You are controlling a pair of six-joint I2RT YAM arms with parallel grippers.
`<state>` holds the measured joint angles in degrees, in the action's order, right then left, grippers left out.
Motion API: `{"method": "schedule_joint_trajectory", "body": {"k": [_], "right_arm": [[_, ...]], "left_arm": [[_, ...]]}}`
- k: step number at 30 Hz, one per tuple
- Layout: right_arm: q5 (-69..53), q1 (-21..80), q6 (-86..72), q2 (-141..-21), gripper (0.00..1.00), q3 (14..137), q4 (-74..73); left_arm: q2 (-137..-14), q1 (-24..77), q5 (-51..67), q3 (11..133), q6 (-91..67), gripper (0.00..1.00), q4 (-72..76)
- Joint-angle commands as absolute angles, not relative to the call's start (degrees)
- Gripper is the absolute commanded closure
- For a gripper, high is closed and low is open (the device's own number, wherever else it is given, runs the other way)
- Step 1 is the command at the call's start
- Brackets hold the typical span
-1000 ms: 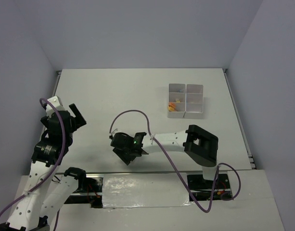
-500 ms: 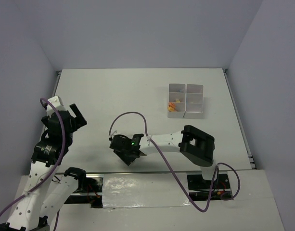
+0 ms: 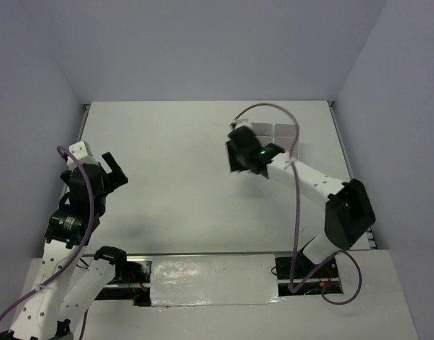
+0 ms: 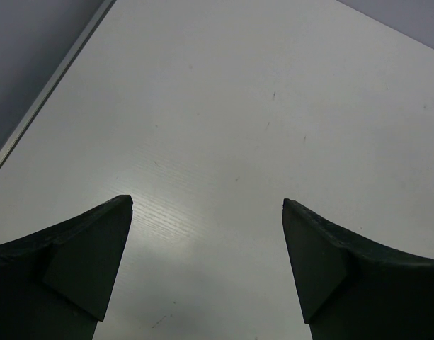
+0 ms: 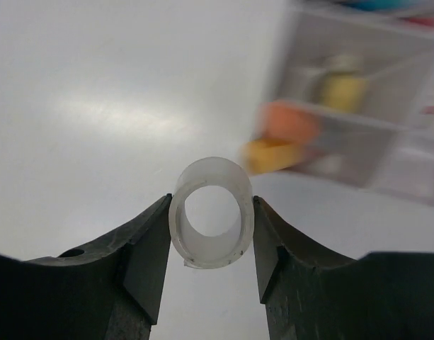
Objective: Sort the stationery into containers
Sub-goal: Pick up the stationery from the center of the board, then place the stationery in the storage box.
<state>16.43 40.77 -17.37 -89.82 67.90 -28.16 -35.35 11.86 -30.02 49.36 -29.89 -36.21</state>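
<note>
– Swinging up from the lower middle of the top view, our right gripper (image 3: 239, 152) now hangs just beside the compartment box (image 3: 286, 132) at upper right.
– And the clear ring (image 5: 211, 171)?
– Pinched in its jaws, so we judge the drop is next. Our left gripper (image 4: 207, 200) waits at the left, spread wide.

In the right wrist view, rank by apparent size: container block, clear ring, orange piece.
Largest: container block, cropped by the frame.
Then clear ring, though nearness to the camera inflates it.
Smallest: orange piece, blurred.
</note>
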Motion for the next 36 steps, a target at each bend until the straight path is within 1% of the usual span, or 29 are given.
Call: {"method": "schedule_joint_trajectory", "body": {"k": [1, 2, 3, 5, 6, 7, 8, 9, 11, 15, 17, 18, 25, 30, 36], "right_arm": [[20.2, 28.7, -16.1, -84.8, 0.69, 67.4, -28.4], [20.7, 26.0, -17.0, -84.6, 0.7, 67.6, -28.5], [21.4, 21.1, -20.1, -84.3, 0.7, 67.0, -27.6], [23.3, 17.6, -26.8, -81.9, 0.71, 65.5, -26.0], [23.7, 16.2, -29.0, -80.6, 0.71, 62.3, -21.8], [25.8, 15.9, -31.3, -77.6, 0.67, 60.4, -19.7], [26.7, 15.8, -34.6, -76.1, 0.67, 58.7, -17.6], [27.8, 15.9, -36.3, -73.7, 0.68, 55.8, -14.0], [32.0, 15.7, -39.2, -72.0, 0.69, 53.7, -11.5], [35.7, 15.6, -36.9, -69.8, 0.7, 49.9, -3.2], [34.0, 15.4, -31.1, -69.0, 0.69, 47.7, 3.1], [31.1, 15.3, -29.1, -69.3, 0.67, 46.2, 8.1], [26.0, 13.3, -24.7, -74.4, 0.65, 48.2, 10.0], [23.7, 11.5, -26.3, -75.2, 0.62, 46.1, 12.1], [22.9, 10.8, -28.2, -76.0, 0.61, 43.9, 12.8]], "left_arm": [[-34.6, 12.0, -29.1, 49.4, -28.3, 0.01, -33.7], [-34.5, 12.0, -29.2, 49.5, -28.3, 0.01, -33.7], [-34.3, 12.0, -29.3, 49.4, -28.2, 0.01, -33.7], [-34.1, 12.2, -29.3, 49.4, -28.3, 0.01, -33.7], [-34.1, 12.2, -29.1, 49.4, -28.1, 0.01, -33.7], [-34.2, 12.3, -28.9, 49.3, -28.1, 0.01, -33.6], [-34.1, 12.3, -29.0, 49.4, -28.1, 0.01, -33.6], [-34.0, 12.3, -28.7, 49.3, -28.0, 0.01, -33.5], [-33.8, 12.8, -28.8, 49.2, -28.0, 0.01, -33.5], [-33.6, 13.5, -28.7, 49.1, -27.7, 0.01, -33.3], [-33.5, 13.7, -28.1, 49.0, -27.5, 0.01, -33.1], [-33.4, 13.7, -27.8, 49.0, -27.4, 0.01, -33.0], [-33.3, 13.8, -27.3, 49.0, -27.2, 0.01, -32.8], [-33.4, 13.8, -27.0, 48.9, -27.1, 0.01, -32.7], [-33.6, 13.8, -26.7, 48.9, -26.9, 0.01, -32.6]]}}
